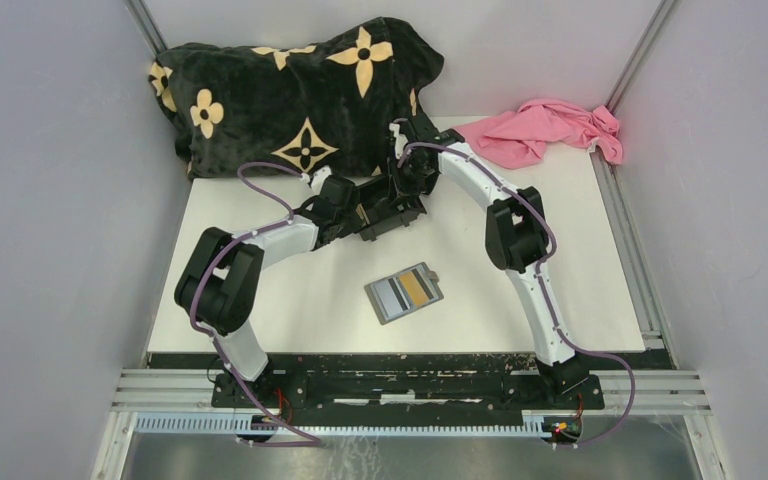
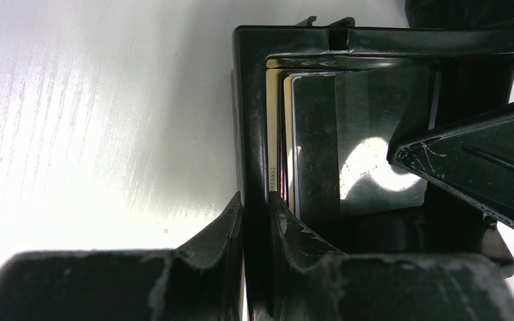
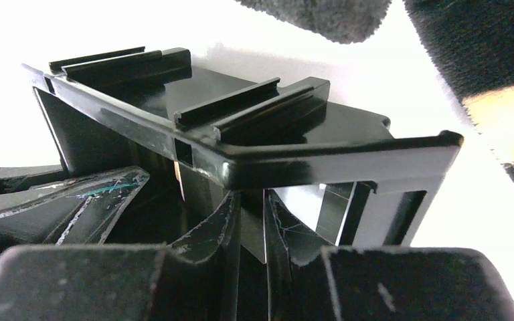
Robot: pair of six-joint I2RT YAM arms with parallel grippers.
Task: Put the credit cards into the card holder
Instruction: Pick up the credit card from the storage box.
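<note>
Inside the black box (image 2: 247, 100), a stack of credit cards (image 2: 368, 154): a silvery face with a dark stripe on top, a gold edge behind it toward the box wall. Clamped on that wall, the left fingers (image 2: 255, 207), narrow, one outside the box and one inside, just beside the edges of the stack. Of the right fingers (image 3: 249, 207), a single pad (image 2: 468, 167) reaching in from the opposite side, over the silvery face; touching it or not, cannot tell.

From the right wrist, mostly the box rim (image 3: 321, 150) across the view. Beneath it, the right fingers drawn close together, with a thin dark sheet between them. Card or box wall, cannot tell, nor whether gripped.

From above, both arms meeting at the box (image 1: 390, 215) toward the far middle of the worktop (image 1: 310, 290), with the stack and fingertips hidden under the wrists. Shown only here: the card holder (image 1: 374, 298), open and flat, well apart from the box toward the arm bases. On its open face, a gold card (image 1: 415, 288) and a grey card (image 1: 392, 296) side by side. Behind the box, a black flower-patterned blanket (image 1: 290, 90). At the far right, a pink cloth (image 1: 545, 130).
</note>
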